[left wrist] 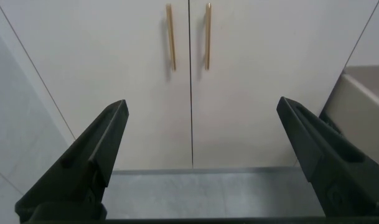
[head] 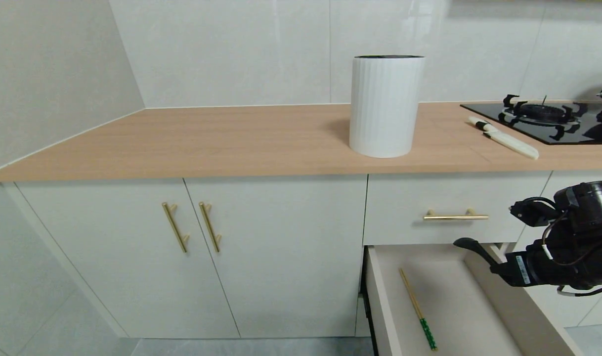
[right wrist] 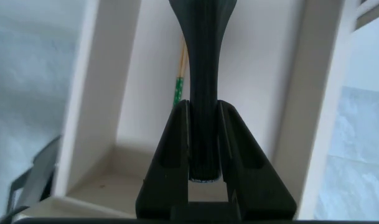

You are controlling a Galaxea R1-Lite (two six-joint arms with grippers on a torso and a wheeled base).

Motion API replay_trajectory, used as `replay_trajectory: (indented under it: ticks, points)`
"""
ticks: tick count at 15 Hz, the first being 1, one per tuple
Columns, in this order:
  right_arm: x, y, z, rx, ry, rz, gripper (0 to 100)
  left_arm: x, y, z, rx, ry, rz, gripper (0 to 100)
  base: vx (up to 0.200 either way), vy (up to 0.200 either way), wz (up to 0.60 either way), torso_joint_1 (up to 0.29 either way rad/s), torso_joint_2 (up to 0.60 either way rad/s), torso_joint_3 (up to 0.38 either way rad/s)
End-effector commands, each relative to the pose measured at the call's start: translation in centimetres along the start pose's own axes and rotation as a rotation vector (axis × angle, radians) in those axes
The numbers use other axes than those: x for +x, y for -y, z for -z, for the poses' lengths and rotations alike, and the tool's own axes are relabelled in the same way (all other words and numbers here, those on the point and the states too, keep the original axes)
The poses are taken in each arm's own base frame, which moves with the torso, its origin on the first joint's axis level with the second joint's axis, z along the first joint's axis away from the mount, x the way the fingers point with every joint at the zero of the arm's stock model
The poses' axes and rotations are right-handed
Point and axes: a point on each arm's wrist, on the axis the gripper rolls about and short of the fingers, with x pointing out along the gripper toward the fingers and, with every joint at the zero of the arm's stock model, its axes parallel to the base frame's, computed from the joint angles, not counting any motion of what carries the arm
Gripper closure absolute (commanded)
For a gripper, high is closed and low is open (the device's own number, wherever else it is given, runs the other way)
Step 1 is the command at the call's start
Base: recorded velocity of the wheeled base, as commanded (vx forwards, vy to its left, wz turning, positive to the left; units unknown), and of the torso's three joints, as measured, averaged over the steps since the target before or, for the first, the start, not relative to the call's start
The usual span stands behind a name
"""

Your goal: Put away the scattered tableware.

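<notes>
Left gripper: low in front of the cupboard doors, fingers spread wide with nothing between them.
Right gripper: at 4 o'clock in the head view, over the right-hand rim of the open drawer; its fingers pinch the black utensil.
Black utensil: a slim dark handle clamped near one end. The free end points to about 10 o'clock from the gripper and broadens at the tip. What kind of utensil it is cannot be told.
Open drawer: the lower drawer, pulled out at 5 o'clock in the head view, with a pale floor and walls.
Chopsticks: lying flat on the drawer floor, at 8 o'clock from the right gripper. Bamboo shafts with green patterned ends; the green ends lie nearest the drawer front.
Closed drawer: directly above the open one, with a horizontal gold bar handle.
Cupboard doors: at 9 o'clock from the drawers, both shut, with two gold handles side by side.
Countertop: wood-toned, running along the tiled wall.
White ribbed container: upright on the countertop at 12 o'clock from the open drawer.
Knife: pale, lying flat at 3 o'clock from the container, just beside the hob edge.
Gas hob: black glass, at 2 o'clock in the head view.
</notes>
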Motion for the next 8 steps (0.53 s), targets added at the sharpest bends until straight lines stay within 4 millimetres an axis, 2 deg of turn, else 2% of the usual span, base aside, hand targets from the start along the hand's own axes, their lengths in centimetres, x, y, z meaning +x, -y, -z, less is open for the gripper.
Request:
replay_trajectory:
  ticks: [1, 4, 8]
  points:
    - [0.9, 0.1, 0.3, 0.002, -0.029, -0.004, 100, 0.0, 0.0, 0.0, 0.0, 0.0, 0.0, 0, 0.0, 0.0, 0.0, -0.08, 0.45, 0.364]
    - [1.8, 0.2, 0.5, 0.006, -0.056, -0.004, 100, 0.0, 0.0, 0.0, 0.0, 0.0, 0.0, 0, 0.0, 0.0, 0.0, -0.028, 0.41, 0.344]
    - [2.9, 0.4, 0.7, 0.006, -0.073, -0.005, 100, 0.0, 0.0, 0.0, 0.0, 0.0, 0.0, 0, 0.0, 0.0, 0.0, 0.001, 0.02, 0.001]
